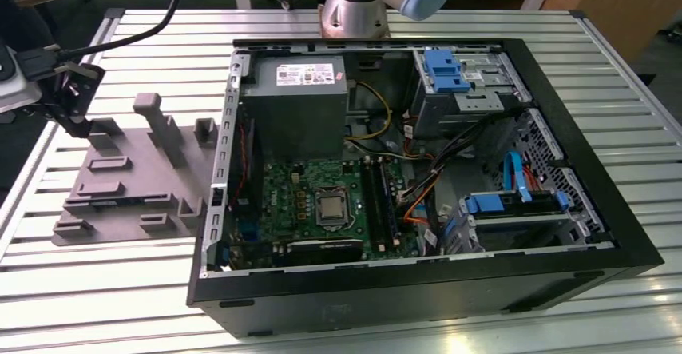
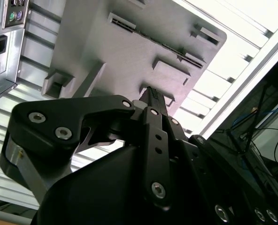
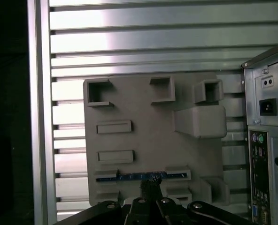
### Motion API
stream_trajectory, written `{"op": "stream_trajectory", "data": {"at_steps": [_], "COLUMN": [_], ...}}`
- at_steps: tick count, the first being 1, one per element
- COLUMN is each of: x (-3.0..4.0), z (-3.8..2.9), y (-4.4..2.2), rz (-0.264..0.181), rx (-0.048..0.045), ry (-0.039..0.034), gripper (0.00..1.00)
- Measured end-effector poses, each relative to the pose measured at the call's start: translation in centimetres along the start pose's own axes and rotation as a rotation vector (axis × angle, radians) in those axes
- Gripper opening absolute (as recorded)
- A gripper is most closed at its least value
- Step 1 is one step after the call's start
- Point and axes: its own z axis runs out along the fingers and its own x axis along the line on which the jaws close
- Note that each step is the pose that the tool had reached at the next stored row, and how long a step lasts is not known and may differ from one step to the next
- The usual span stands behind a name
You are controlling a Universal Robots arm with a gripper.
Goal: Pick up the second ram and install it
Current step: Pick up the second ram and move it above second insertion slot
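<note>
The black pincer (image 1: 75, 118) hangs over a grey plastic holder tray with raised blocks (image 3: 143, 108), which lies on the ribbed aluminium bench (image 3: 129, 37). The pincer is closed and holds nothing. The second ram (image 3: 129, 176), a long narrow blue-green circuit strip, lies in a slot of the tray just under the pincer. An open black computer case (image 1: 426, 302) stands beside the tray, further from the pincer.
</note>
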Motion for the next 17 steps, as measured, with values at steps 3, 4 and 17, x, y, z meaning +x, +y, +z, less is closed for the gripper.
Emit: {"op": "stream_trajectory", "data": {"at_steps": [3,4,17], "x": [0.00,0.00,0.00], "z": [0.00,0.00,0.03], "y": [0.00,0.00,0.00], "rz": [-0.007,-0.010,-0.155], "rx": [0.0004,0.0005,0.0004], "ry": [0.0001,0.0002,0.0047], "gripper": [0.11,0.11,0.11]}}
